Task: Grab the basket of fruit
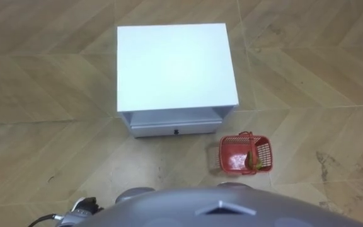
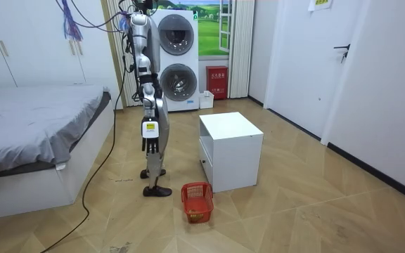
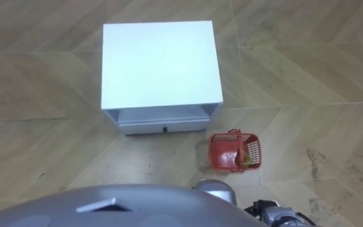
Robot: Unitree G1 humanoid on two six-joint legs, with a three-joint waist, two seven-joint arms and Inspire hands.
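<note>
Standing facing a white cabinet (image 1: pixel 172 66), with the red fruit basket (image 1: pixel 245 153) sitting on the floor (image 1: pixel 55 145) by its front right corner. Hanging right hand (image 2: pixel 151 144) and left hand (image 1: pixel 84 205) low, apart from it, the right fully open, the left's openness impossible to tell.

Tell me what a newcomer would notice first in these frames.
A red basket with something green inside stands on the wooden floor, just off the front right corner of a white bedside cabinet and apart from it. In the room view the robot stands upright between that cabinet and a bed, with stacked washing machines behind it.
</note>
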